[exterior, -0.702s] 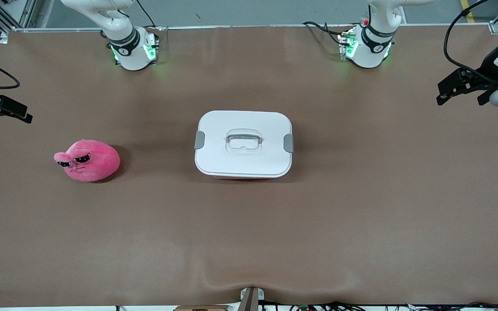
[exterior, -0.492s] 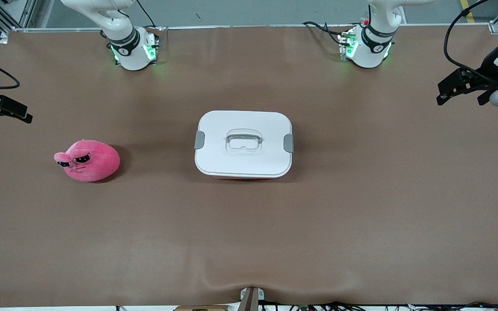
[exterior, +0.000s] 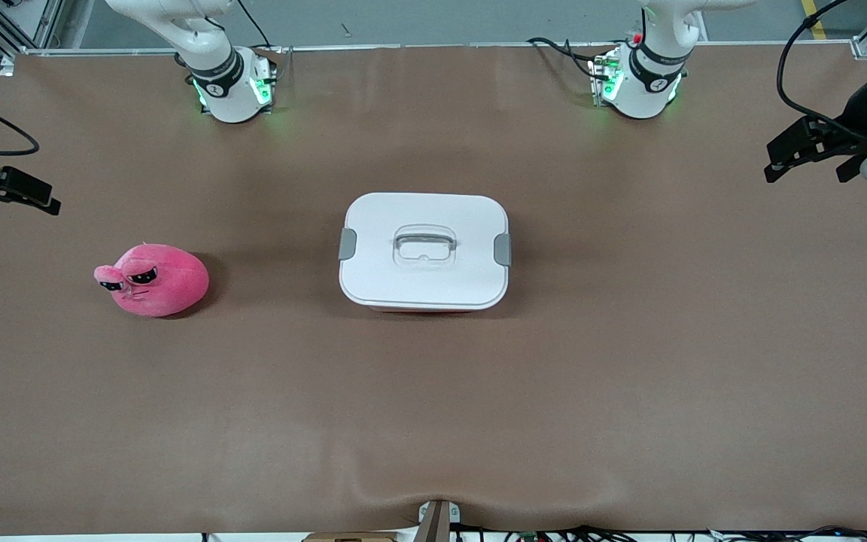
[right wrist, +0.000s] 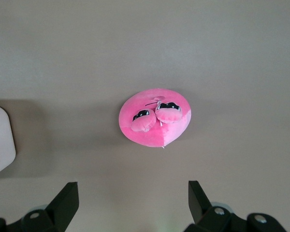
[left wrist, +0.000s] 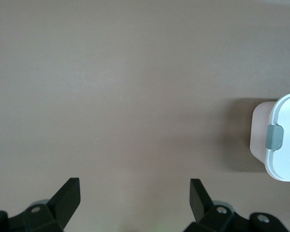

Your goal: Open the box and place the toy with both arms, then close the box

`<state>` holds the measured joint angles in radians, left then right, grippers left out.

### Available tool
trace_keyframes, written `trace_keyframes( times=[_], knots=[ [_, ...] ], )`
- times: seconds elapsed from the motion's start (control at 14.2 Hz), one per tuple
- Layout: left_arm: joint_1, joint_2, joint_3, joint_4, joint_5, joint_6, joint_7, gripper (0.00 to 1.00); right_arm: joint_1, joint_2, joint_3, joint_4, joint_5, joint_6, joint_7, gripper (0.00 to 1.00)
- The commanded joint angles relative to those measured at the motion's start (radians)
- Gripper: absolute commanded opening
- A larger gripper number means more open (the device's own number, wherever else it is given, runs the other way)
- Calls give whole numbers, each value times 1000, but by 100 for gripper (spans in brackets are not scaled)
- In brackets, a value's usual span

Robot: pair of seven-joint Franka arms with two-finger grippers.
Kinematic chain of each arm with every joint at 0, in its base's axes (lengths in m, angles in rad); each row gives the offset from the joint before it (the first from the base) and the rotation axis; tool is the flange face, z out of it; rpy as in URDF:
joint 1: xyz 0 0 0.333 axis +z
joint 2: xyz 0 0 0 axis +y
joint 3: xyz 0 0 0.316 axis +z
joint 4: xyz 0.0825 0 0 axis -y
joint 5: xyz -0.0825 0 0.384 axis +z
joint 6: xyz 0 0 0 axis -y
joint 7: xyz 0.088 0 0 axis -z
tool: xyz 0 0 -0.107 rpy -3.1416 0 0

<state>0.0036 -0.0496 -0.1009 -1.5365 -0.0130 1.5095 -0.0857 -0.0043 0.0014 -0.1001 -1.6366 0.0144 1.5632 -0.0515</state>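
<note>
The box (exterior: 424, 286) stands at the table's middle with its white lid (exterior: 471, 226) on, grey clips (exterior: 348, 244) at both ends and the clear handle (exterior: 424, 246) lying flat. The hot-pink toy (exterior: 153, 279) lies beside the box toward the right arm's end. My right gripper (exterior: 19, 203) hangs open and empty over the table's edge at that end; its wrist view shows its own open gripper (right wrist: 134, 193), the toy (right wrist: 154, 117) and a box corner (right wrist: 0, 140). My left gripper (exterior: 804, 172) hangs open and empty over the left arm's end; its wrist view shows its own open gripper (left wrist: 134, 191) and the box (left wrist: 282, 145).
The brown table (exterior: 629, 376) is bare around the box and toy. The two arm bases (exterior: 234, 90) (exterior: 640, 86), lit green, stand along the edge farthest from the front camera, with cables beside them.
Both grippers have shifted only very slightly. The box and the toy have not moved.
</note>
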Motion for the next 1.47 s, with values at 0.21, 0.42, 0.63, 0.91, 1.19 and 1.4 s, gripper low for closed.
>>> trace_keyframes(
  times=[0.21, 0.42, 0.63, 0.91, 1.19, 1.4],
  knots=[
    [13, 31, 0, 27, 13, -68, 9, 100, 24, 12, 7, -141, -10, 164, 22, 100],
    [7, 43, 1, 27, 19, -77, 3, 100, 37, 31, 7, -212, -10, 264, 18, 100],
    [0, 62, -14, 22, 41, -87, -53, 100, 32, 93, 5, -215, -11, 320, -2, 100],
    [-19, 91, -86, 3, 33, -81, -320, 100, 4, 141, 3, -285, -25, 369, -102, 100],
    [-16, 105, -164, -48, -13, -36, -598, 100, 1, 123, 3, -430, -30, 531, -137, 100],
    [-16, 105, -255, -99, -13, 35, -861, 100, 9, 118, 5, -437, -30, 515, -139, 100]
  ],
)
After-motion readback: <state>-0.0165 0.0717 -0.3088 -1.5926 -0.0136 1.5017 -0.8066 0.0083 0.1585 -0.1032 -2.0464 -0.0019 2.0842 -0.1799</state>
